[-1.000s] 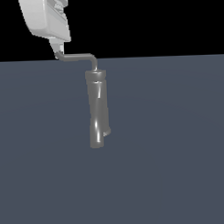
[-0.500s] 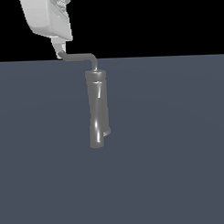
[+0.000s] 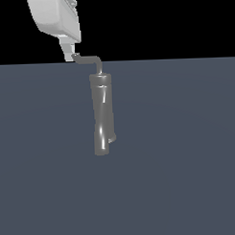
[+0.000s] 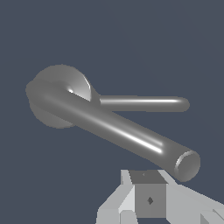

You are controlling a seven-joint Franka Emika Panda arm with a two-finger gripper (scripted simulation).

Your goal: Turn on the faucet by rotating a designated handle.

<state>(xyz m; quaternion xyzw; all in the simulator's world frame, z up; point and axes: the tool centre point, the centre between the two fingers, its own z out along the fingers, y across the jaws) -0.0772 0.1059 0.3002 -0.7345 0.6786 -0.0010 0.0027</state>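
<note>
The faucet point(image 3: 102, 115) is a tall glossy grey cylinder, slightly kinked, standing mid-scene with a small stub point(image 3: 112, 139) low on its side. The handle point(image 3: 88, 59), a thin bent rod, leaves its top toward the exterior view's left. My white gripper point(image 3: 69, 53) hangs above, its fingertips touching the handle's hooked tip. The fingers look pressed together with nothing between them. In the wrist view the handle point(image 4: 118, 129) runs from the faucet top point(image 4: 52, 113) toward my fingers point(image 4: 148, 199), its end just beside them. A second, slimmer rod point(image 4: 144, 104) lies above it.
A flat dark blue-grey floor point(image 3: 188, 174) surrounds the faucet, with black background behind it. No other objects show.
My gripper has shifted a little toward the exterior view's right, against the handle tip. The handle's horizontal arm looks shorter, swung slightly around the faucet top.
</note>
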